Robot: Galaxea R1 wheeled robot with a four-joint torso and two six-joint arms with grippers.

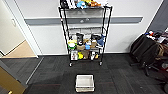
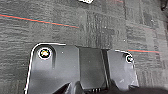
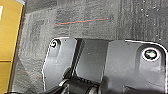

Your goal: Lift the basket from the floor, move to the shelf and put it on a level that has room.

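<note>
The basket [image 1: 85, 83], small and rectangular with a pale cloth lining, sits upright on the dark grey carpet floor [image 1: 50, 72] at the near middle of the head view. Straight beyond it, against the white wall, stands the shelf [image 1: 85, 35], a tall black wire rack on casters. Its second level from the top [image 1: 85, 28] looks mostly bare. The top tier [image 1: 82, 3] and the lower tiers [image 1: 85, 46] are crowded with items. Both wrist views look down on carpet [image 2: 75, 17] [image 3: 82, 15] past the robot's dark plate.
An open doorway with tan wooden flooring [image 1: 21, 51] lies at the left. A yellow-brown panel [image 1: 8, 82] [image 3: 7, 37] stands close at the near left. Office chairs draped with dark clothing [image 1: 147, 52] crowd the right side. Red lines cross the carpet [image 2: 40, 21].
</note>
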